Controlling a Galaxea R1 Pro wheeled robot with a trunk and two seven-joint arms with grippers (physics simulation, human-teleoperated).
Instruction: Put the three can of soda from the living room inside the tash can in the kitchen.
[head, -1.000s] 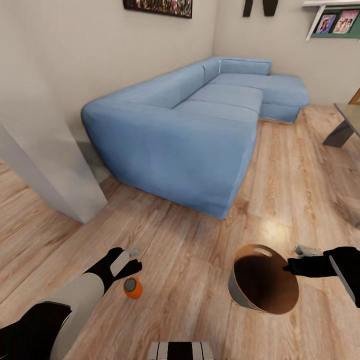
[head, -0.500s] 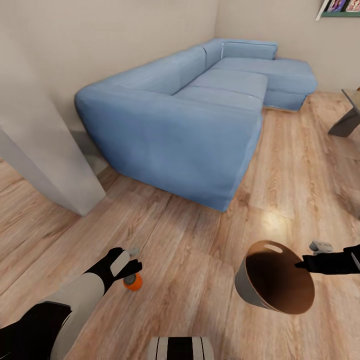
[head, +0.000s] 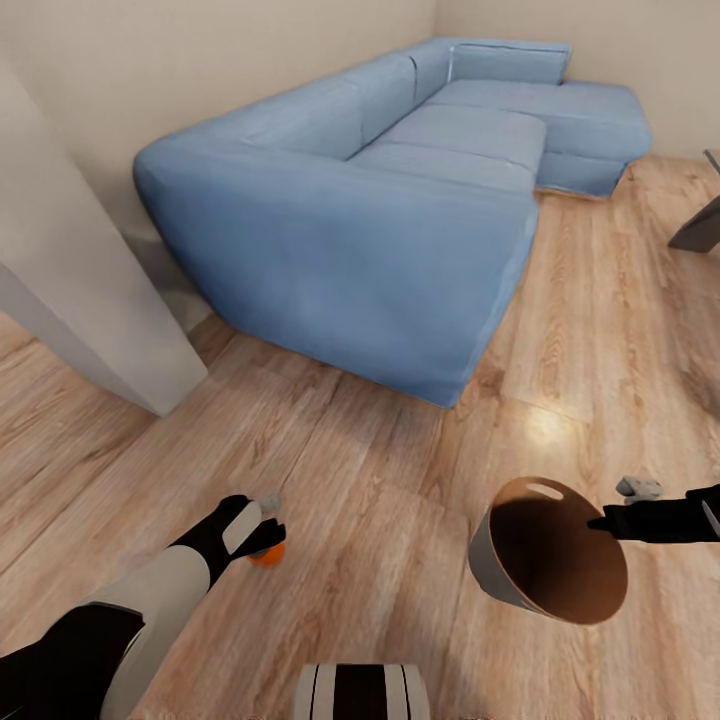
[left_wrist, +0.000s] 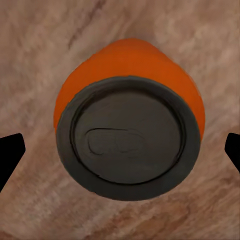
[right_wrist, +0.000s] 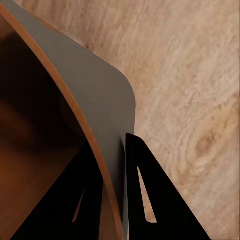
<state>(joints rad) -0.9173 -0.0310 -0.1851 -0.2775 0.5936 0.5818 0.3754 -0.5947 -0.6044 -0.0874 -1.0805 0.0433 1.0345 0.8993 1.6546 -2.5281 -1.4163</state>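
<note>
A bright orange can of soda (head: 270, 553) stands upright on the plank floor, mostly covered by my left gripper (head: 264, 532) hovering right over it. The left wrist view looks straight down on the can's grey top (left_wrist: 127, 145). The left gripper (left_wrist: 120, 152) is open, and its fingertips (left_wrist: 10, 156) stand on either side of the can without touching it. My right gripper (head: 604, 522) is shut on the rim of the tash can (head: 545, 550), which is held tilted above the floor, brown inside facing up. The right wrist view shows the fingers (right_wrist: 150, 200) pinching that rim (right_wrist: 107, 165).
The light-blue sectional sofa (head: 400, 200) fills the space ahead. A pale wall corner (head: 90, 320) juts out at the left. A dark table leg (head: 700, 230) shows at the right edge. Plank floor (head: 380, 480) lies between my arms.
The camera has tilted down and moved nearer the sofa. My left gripper has lowered over the orange can, hiding more of it. The right gripper and the tash can shifted slightly right.
</note>
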